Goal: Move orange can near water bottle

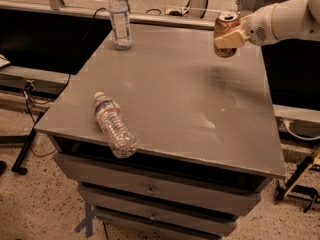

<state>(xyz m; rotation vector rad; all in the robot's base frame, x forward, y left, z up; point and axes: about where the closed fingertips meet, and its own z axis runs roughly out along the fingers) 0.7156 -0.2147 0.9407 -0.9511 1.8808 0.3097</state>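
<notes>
The orange can [226, 21], orange-gold with a silver top, is held in my gripper [228, 38] above the table's far right part, clear of the surface. The gripper is shut on the can from the right side, with the white arm [285, 18] reaching in from the right edge. The water bottle [113, 124], clear ribbed plastic with a white cap and a red-edged label, lies on its side near the table's front left edge. It is far from the can, to the left and towards the front.
The grey table [180, 109] sits on a drawer cabinet [150, 189]. A second clear bottle with a pale bluish label [120, 18] stands upright at the table's back left. Black stands and cables sit on the floor at both sides.
</notes>
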